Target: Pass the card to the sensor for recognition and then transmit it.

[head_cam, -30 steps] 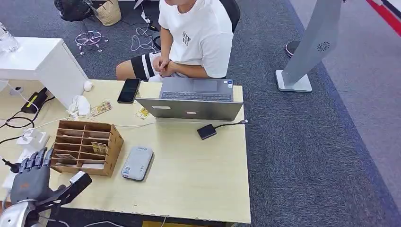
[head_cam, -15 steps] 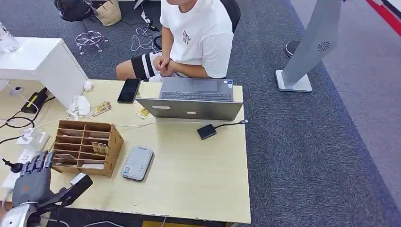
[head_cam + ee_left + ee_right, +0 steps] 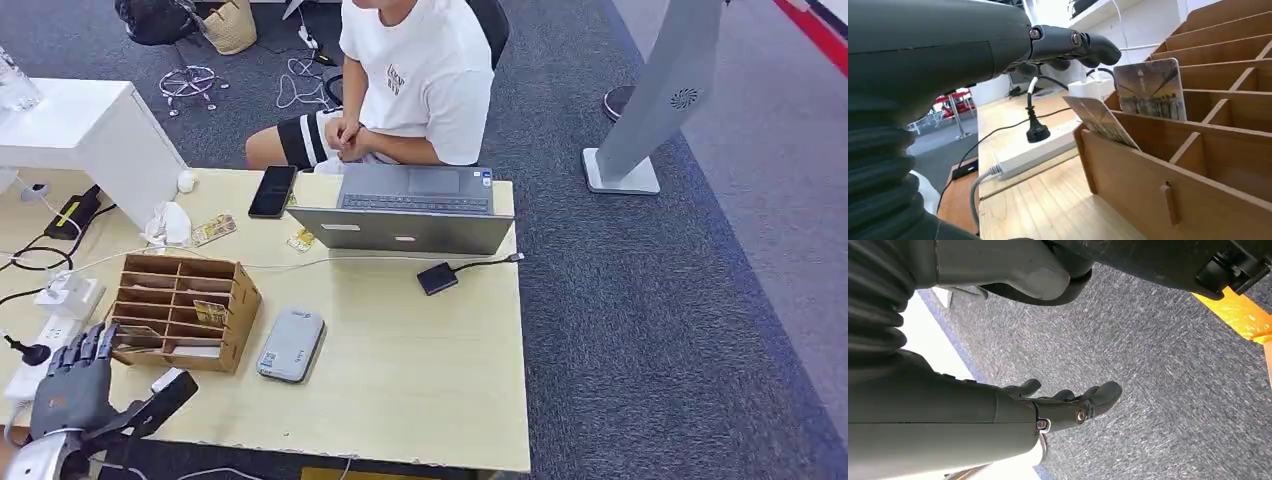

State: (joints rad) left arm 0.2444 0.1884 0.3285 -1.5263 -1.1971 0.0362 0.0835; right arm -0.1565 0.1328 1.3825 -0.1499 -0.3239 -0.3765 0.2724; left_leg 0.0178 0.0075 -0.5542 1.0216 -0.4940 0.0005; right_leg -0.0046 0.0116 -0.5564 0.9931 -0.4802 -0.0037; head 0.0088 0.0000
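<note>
Since the earlier frame my left hand (image 3: pixel 75 385), lower left, has edged toward the wooden card rack (image 3: pixel 182 310), fingers spread, empty. I should pinch the leaning card (image 3: pixel 1100 120) by its exposed edge.

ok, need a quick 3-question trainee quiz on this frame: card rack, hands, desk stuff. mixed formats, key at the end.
1. True or false: the left hand already holds a card.
2. Multiple choice: the grey sensor pad lies (A) inside the wooden rack, (B) on the table beside the rack, on the side away from the left hand, (C) on the laptop.
3. Fill in: the right hand hangs over grey ____.

Key: 1 false, its fingers are spread near the rack with nothing in them. 2 B. 3 carpet.
</note>
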